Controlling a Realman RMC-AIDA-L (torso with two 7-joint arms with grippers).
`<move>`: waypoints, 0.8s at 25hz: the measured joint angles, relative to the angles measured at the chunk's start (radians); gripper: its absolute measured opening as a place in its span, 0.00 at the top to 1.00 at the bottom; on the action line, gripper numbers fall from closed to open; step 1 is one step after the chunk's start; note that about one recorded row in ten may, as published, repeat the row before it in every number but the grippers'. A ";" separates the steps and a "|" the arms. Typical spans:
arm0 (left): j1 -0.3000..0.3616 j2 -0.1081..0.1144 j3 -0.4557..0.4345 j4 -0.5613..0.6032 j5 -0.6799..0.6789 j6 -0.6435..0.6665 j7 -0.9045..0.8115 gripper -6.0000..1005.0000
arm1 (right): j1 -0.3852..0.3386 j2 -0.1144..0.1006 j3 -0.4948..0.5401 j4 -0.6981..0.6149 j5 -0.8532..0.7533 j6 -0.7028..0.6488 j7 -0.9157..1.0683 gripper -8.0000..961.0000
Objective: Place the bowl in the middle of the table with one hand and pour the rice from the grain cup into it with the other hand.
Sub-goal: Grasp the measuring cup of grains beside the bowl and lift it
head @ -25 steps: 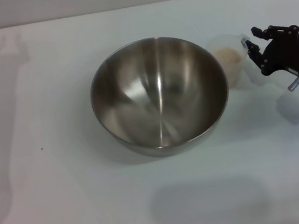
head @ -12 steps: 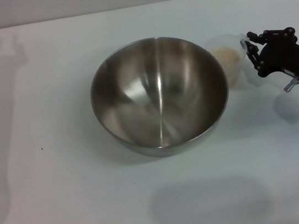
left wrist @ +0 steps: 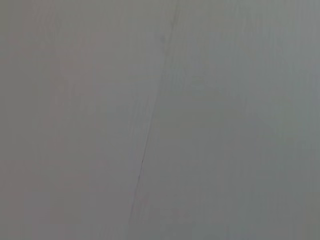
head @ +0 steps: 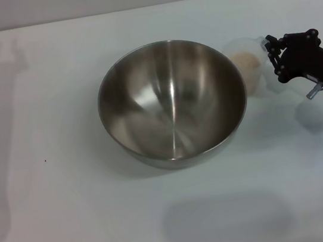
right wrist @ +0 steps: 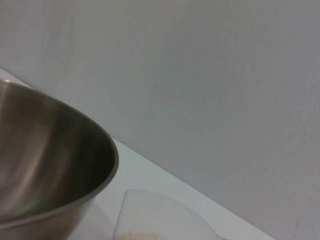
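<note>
Your steel bowl [head: 172, 102] is sitting mid-table [head: 73, 217], empty. Just beyond its right rim, the grain cup [head: 248, 63] is standing upright, rice [head: 244, 61] inside. Your right gripper [head: 272, 57] is reaching in from the cup's right; jaw state: nearly closed. Left arm is not showing.

A plain grey surface [left wrist: 225, 120] fills the left wrist view, crossed by one thin dark line [left wrist: 150, 125] running slantwise along it.
</note>
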 joint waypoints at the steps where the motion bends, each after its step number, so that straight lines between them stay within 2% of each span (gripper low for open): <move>1: 0.000 0.000 0.000 0.000 0.000 0.000 -0.001 0.67 | 0.000 0.000 0.000 0.000 0.000 0.000 0.000 0.87; 10: 0.005 0.000 0.000 0.000 0.000 0.002 -0.002 0.67 | 0.001 0.001 0.012 0.002 0.007 -0.006 -0.016 0.95; 15: 0.005 0.000 0.000 0.000 0.000 0.002 -0.002 0.67 | -0.014 0.002 0.026 0.043 0.145 -0.021 -0.152 0.96; 20: 0.006 0.000 0.000 0.000 0.000 0.002 -0.002 0.67 | -0.033 0.002 0.027 0.049 0.196 -0.066 -0.172 0.97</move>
